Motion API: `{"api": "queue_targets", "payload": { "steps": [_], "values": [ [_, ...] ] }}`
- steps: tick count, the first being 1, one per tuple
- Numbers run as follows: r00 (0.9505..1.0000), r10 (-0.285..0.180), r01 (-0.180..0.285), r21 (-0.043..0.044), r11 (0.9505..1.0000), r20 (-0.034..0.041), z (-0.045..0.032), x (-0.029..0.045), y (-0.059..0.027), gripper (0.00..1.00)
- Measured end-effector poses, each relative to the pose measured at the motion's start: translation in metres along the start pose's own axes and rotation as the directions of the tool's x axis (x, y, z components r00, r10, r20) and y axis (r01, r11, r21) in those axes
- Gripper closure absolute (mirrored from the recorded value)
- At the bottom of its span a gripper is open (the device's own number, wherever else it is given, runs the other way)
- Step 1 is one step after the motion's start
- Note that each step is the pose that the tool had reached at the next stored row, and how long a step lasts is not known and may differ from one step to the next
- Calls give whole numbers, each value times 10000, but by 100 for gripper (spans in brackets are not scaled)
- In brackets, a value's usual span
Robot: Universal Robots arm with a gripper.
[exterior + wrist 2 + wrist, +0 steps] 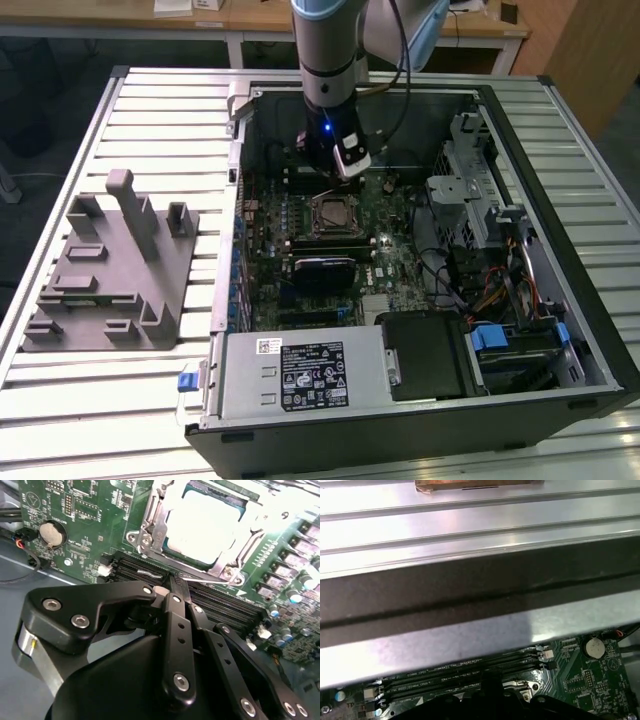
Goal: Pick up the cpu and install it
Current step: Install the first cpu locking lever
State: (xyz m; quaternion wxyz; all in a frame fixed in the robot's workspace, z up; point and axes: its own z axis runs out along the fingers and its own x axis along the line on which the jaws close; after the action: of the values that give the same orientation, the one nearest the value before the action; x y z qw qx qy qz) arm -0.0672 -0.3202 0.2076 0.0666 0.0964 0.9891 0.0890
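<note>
Cpu (202,527) seated in socket (150,517); light, stiff, fragile; edge grasp advised. Gripper (172,587) clenched, holding nothing.

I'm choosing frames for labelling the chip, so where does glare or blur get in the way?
In the second wrist view, glare washes the pale silvery square cpu in its metal-framed socket nearly white, and the black gripper up close looks soft. In the first wrist view, the grey metal case wall is streaked and blurred. In the exterior view, lighting is even and the socket sits shadowed.

Grey fixture block (112,268) on slatted table (60,400) beside open PC case (590,330)
</note>
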Motion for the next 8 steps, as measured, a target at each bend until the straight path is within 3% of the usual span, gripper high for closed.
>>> {"api": "queue_targets", "payload": {
  "steps": [3, 8],
  "values": [
    [9999, -24, 24, -28, 10000, 141, 22, 4, -6, 89],
    [9998, 56, -56, -6, 10000, 199, 46, 13, -12, 89]
  ]
}}
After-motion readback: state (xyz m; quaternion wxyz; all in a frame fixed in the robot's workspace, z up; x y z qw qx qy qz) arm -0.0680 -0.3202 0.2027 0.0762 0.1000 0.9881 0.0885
